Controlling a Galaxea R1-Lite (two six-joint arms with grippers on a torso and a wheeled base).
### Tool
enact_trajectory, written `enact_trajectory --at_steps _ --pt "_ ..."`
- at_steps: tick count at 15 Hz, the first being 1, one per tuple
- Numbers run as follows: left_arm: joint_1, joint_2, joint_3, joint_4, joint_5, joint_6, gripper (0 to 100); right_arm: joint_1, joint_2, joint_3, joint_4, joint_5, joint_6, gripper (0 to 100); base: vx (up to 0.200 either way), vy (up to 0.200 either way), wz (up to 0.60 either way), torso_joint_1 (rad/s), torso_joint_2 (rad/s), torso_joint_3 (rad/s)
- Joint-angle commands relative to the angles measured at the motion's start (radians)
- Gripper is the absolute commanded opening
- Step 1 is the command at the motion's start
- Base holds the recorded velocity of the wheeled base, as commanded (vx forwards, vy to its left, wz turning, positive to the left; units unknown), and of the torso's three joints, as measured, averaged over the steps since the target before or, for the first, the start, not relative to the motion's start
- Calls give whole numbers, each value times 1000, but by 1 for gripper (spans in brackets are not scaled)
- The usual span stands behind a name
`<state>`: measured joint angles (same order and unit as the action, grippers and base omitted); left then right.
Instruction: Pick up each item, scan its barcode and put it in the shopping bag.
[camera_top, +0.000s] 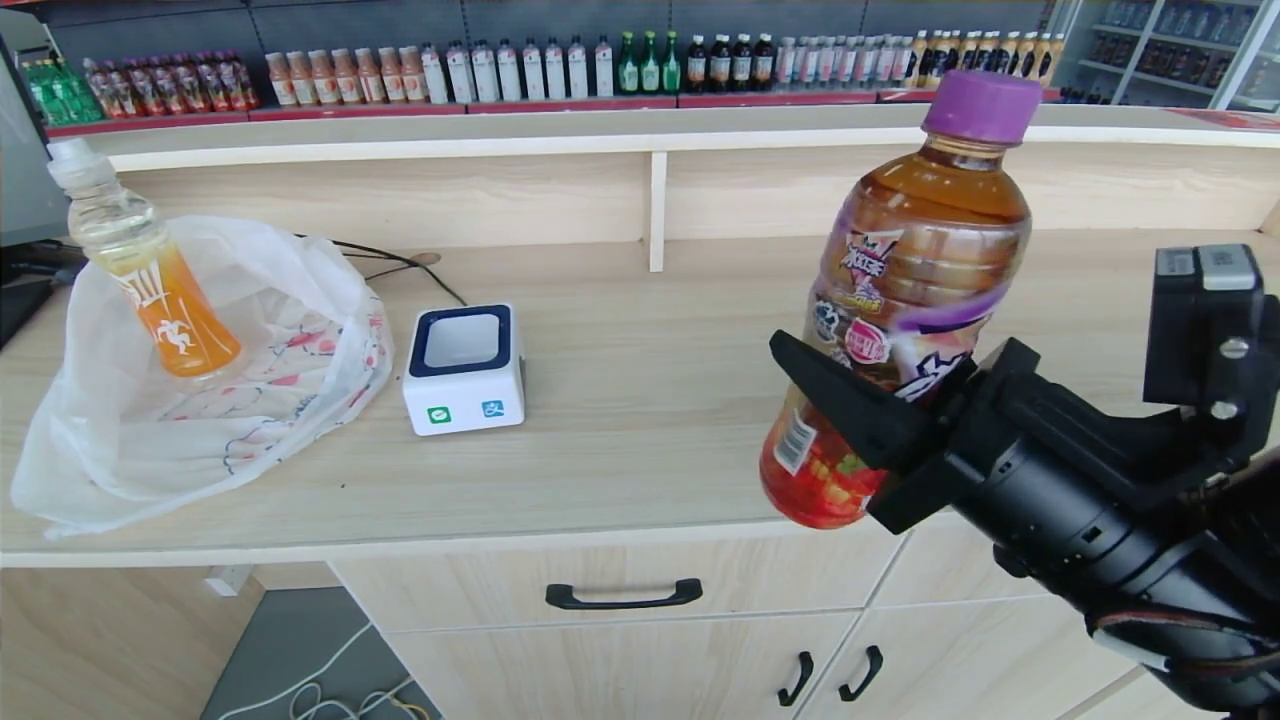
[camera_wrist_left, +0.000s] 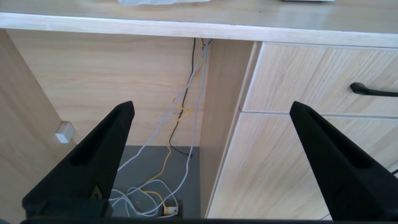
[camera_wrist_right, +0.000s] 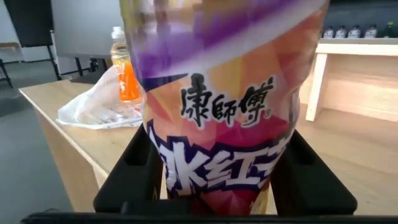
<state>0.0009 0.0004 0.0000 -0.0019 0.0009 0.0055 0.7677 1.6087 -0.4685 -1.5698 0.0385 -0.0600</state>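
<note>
My right gripper (camera_top: 880, 440) is shut on a tea bottle (camera_top: 900, 300) with a purple cap, held upright above the counter's front right part; its label (camera_wrist_right: 224, 124) sits between the black fingers (camera_wrist_right: 134, 171). The white barcode scanner (camera_top: 465, 368) sits on the counter to the left of it. A white shopping bag (camera_top: 200, 380) lies at the far left with an orange drink bottle (camera_top: 150, 270) standing in it. My left gripper (camera_wrist_left: 211, 162) hangs open below the counter edge, in front of the cabinet, holding nothing.
The wooden counter (camera_top: 640, 400) has a raised back ledge with a vertical divider (camera_top: 657, 210). Drawers with black handles (camera_top: 623, 597) are under it. Cables (camera_wrist_left: 180, 124) hang in the open bay beneath. Shelves of bottles (camera_top: 600, 65) line the back wall.
</note>
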Motion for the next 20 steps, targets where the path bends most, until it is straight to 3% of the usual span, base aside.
enact_trajectory --at_steps 1,3,5,13,16,20 --pt "1 0 0 -1 1 1 100 2 8 -7 -1 -152 -43 0 0 0 0 0 0 0" --pt "1 0 0 0 1 1 100 7 0 -5 -1 -269 -87 0 0 0 0 0 0 0" --pt "1 0 0 0 -1 1 100 7 -1 -7 -1 -312 -81 0 0 0 0 0 0 0" --pt "1 0 0 -1 -1 1 100 5 -12 -24 -1 -315 -66 0 0 0 0 0 0 0" --pt "1 0 0 -1 1 1 100 1 -13 -42 -1 -315 -64 0 -200 0 0 9 9 1" --pt "1 0 0 -1 1 1 100 -18 -20 -48 -1 -313 -63 0 0 0 0 0 0 0"
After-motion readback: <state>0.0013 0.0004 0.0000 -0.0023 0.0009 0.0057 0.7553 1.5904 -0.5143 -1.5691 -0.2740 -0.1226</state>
